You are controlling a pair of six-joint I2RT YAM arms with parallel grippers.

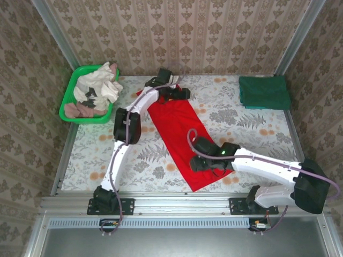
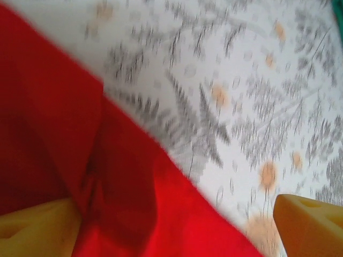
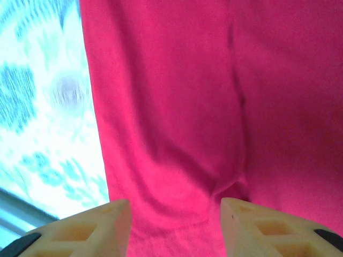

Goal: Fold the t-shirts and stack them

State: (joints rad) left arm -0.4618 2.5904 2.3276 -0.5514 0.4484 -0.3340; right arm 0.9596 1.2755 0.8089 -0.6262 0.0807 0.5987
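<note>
The left end effector (image 2: 171,235) is spread wide. Its yellow fingers (image 2: 37,230) straddle the edge of the red t-shirt (image 2: 53,134), with cloth lying between them and no pinch to be seen. The right end effector (image 3: 174,225) is also apart, though less so. It is low over the same red t-shirt (image 3: 187,107), where a soft ridge of fabric runs down into the gap.

From above, the red t-shirt (image 1: 177,128) is a long narrow strip across the middle of the table (image 1: 230,118), running from 11 o'clock to 5 o'clock. No picture or lettering shows on it. The dark green t-shirt (image 1: 263,92) sits folded at 2 o'clock. A green basket (image 1: 65,101) of pale clothes (image 1: 96,88) is at 10 o'clock.

The left arm stretches far out to the strip's 11 o'clock end. The right arm bends in from 4 o'clock towards its near end.
</note>
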